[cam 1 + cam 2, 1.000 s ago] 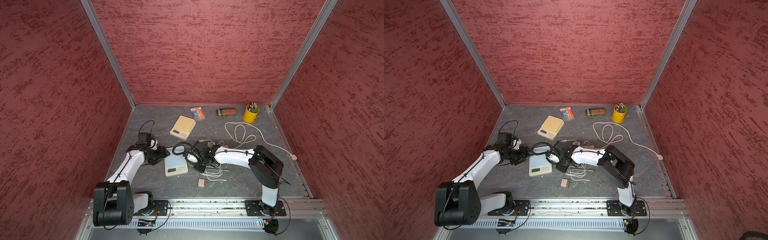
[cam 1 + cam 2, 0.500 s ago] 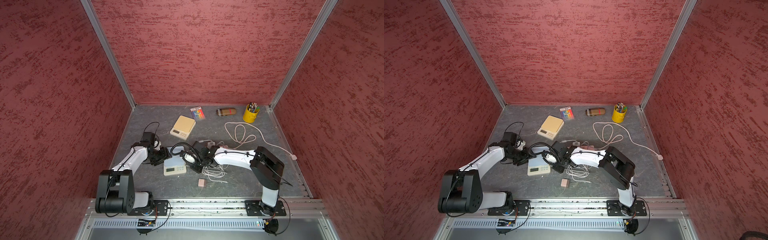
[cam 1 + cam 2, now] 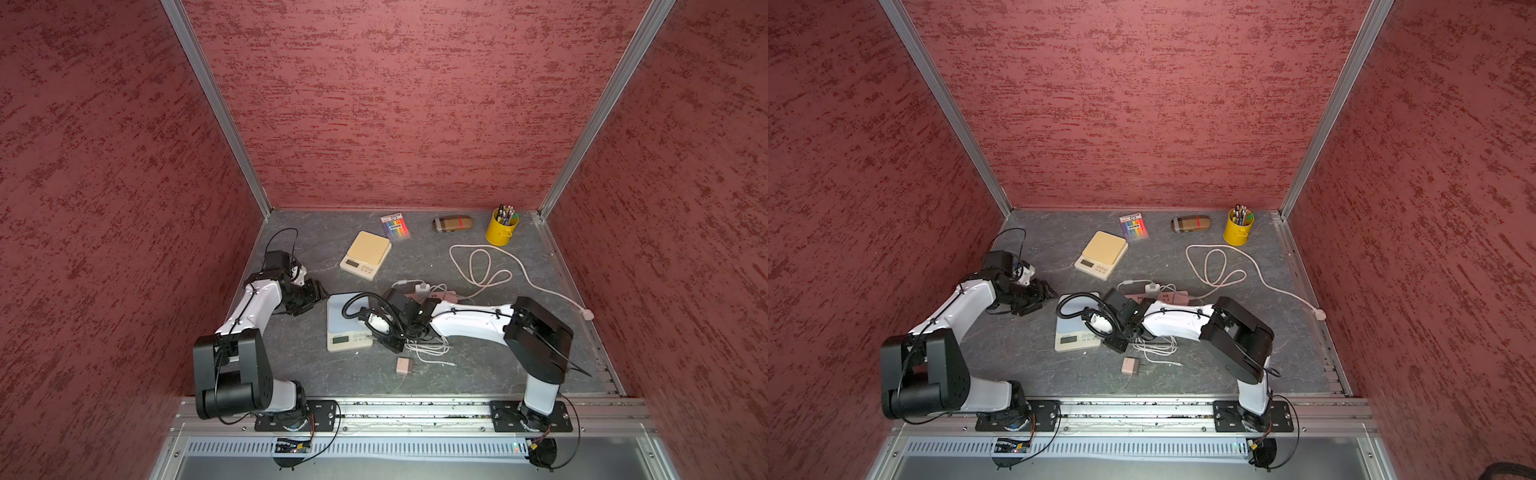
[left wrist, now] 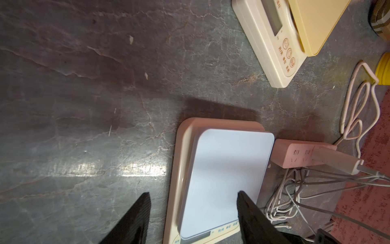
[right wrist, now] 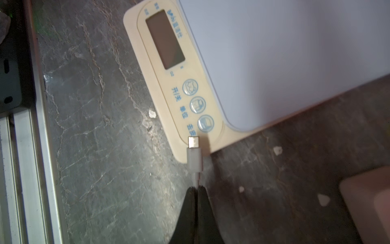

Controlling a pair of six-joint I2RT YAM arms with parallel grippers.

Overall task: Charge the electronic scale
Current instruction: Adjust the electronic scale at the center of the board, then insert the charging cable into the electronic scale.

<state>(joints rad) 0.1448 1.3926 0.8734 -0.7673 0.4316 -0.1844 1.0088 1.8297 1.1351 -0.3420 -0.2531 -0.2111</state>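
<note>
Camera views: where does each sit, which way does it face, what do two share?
Top views: high above the bases, looking down on left arm, right arm, white scale.
Left wrist: looks past open left pincer at white scale.
Right wrist: looks past right pincer, shut on charging cable.
Shared: both wrist views show the white scale.

Top views evenly, softly lit; in the left wrist view, glare streak thrown across the tabletop just ahead of the left fingers; in the right wrist view, right fingers defocused, cable beyond them rendered sharp.

We saw a robotics lab cell: red textured panels in aluminium framing enclosed a grey tabletop edged by a mounting rail.
</note>
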